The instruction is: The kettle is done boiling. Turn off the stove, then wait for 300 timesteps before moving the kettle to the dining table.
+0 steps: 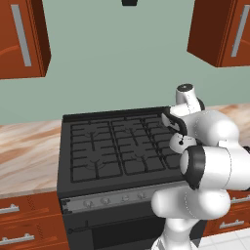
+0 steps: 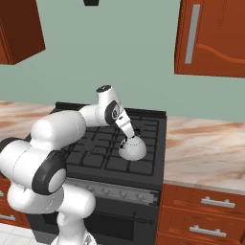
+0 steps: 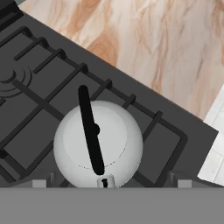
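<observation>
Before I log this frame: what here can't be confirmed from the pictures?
- Kettle: hidden behind the arm in the left base view.
- Stove knobs: too small to read on or off.

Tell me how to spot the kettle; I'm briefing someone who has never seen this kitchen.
Find the wide black stove set between marbled counters. On its front right burner, near the counter edge, sits the kettle, directly under the robot's hand. It is a small silver-grey dome with a thin black handle across its top, the only pale object on the dark grates.
</observation>
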